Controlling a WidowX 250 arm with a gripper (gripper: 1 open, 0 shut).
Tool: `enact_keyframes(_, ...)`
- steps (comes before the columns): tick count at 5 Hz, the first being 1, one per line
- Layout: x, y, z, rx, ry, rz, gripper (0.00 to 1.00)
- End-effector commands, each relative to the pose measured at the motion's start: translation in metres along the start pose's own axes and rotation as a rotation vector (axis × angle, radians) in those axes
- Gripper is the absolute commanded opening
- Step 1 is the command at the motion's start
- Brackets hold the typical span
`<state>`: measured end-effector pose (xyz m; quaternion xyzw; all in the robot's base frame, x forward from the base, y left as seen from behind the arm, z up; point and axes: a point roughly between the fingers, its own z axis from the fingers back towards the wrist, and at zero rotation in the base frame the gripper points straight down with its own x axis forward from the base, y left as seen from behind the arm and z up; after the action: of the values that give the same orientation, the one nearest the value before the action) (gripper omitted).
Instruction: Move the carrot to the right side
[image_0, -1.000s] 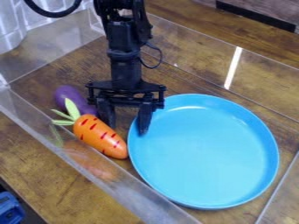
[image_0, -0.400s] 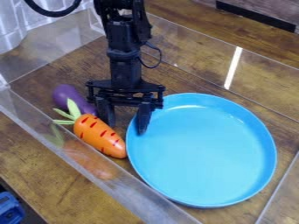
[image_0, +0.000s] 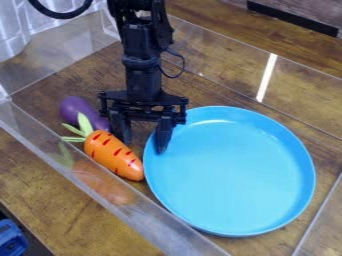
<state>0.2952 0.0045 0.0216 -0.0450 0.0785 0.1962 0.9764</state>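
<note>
The orange toy carrot (image_0: 112, 153) with a green leafy top lies on the wooden table at the left, its tip pointing toward the front right. My gripper (image_0: 142, 138) hangs just right of and behind it, fingers spread open and empty, tips close to the table. Its right finger (image_0: 164, 137) stands at the left rim of the blue plate. The carrot is apart from the fingers.
A purple toy eggplant (image_0: 78, 110) lies behind the carrot, touching its leaves. A large blue plate (image_0: 267, 210) fills the right side. Clear plastic walls (image_0: 40, 140) run along the left and front edges of the work area.
</note>
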Motion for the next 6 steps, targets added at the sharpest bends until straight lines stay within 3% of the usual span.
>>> enact_keyframes(1, 0.0064, -0.0039, 0.0163, -0.014, -0.067, -0.018, 1.00)
enact_keyframes(6, 0.0091, -0.0089, 0.0064, -0.001, -0.081, -0.059, 1.00)
